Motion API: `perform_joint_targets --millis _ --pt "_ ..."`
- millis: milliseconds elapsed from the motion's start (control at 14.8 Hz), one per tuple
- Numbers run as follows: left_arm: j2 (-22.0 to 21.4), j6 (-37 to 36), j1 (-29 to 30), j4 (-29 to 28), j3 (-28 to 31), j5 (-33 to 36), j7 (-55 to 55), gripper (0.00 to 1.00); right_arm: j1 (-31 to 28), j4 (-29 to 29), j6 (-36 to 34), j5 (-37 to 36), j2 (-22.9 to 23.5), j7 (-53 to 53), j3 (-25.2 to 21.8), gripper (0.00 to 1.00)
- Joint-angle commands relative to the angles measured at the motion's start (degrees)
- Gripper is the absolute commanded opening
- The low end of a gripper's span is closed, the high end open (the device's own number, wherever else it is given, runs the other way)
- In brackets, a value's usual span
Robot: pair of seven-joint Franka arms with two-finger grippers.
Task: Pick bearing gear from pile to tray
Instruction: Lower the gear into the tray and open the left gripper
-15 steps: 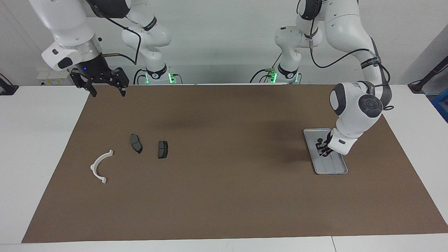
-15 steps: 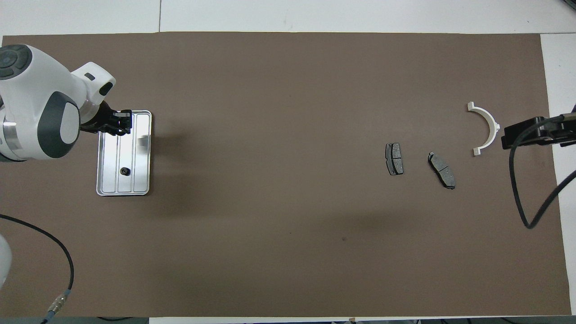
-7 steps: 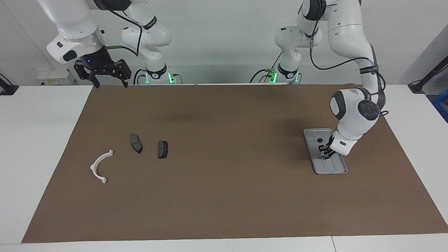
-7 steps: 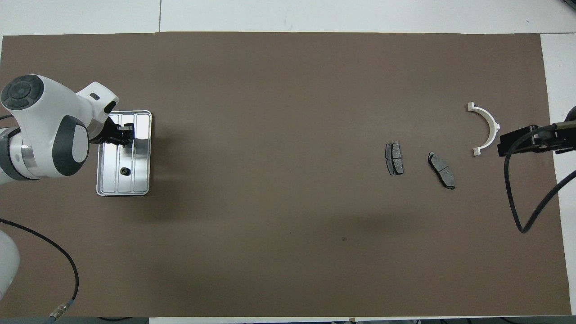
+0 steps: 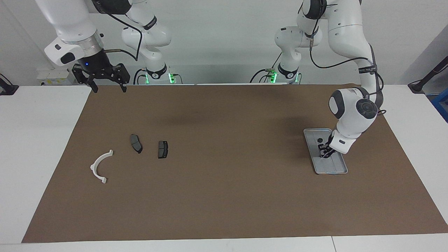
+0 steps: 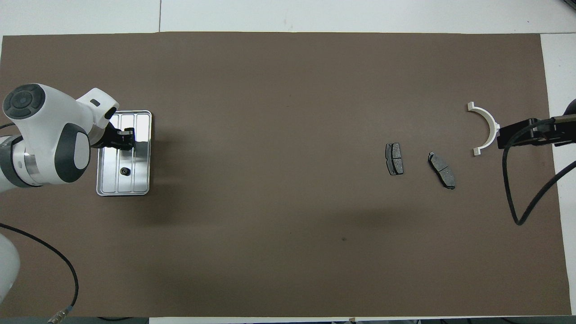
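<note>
The silver tray lies at the left arm's end of the mat. A small black round piece rests in it. My left gripper is low over the tray's middle. The pile at the right arm's end holds a white half-ring bracket and two dark brake pads. My right gripper hangs open and empty, high over the mat's edge by its base.
A brown mat covers the white table. A black cable loops down from the right arm over the mat near the bracket. Another cable lies at the left arm's end.
The left gripper has moved over the tray toward the robots and stands a little lower. The right gripper has barely moved. The parts on the mat have not moved.
</note>
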Motion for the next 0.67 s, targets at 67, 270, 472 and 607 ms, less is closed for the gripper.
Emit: perform_joint_targets --millis 67,270,472,607 --pt "-5.80 -7.69 0.73 2.50 -0.42 -1.65 0.56 1.00 0.12 -0.79 0.79 -0.81 -0.70 -0.75 -0.01 1.00" --pt "-13.00 -16.13 1.61 3.92 -0.25 -1.65 0.56 1.00 0.03 -0.70 0.70 -0.63 -0.79 -0.75 0.08 1.00" --pt "-16.80 -26.32 1.43 8.12 -0.42 -1.65 0.48 1.00 0.03 -0.70 0.53 -0.55 -1.14 -0.75 0.08 1.00" --pt "-19.78 -29.86 1.43 8.49 -0.42 -1.65 0.56 1.00 0.03 -0.70 0.61 -0.46 -1.14 -0.75 0.08 1.00"
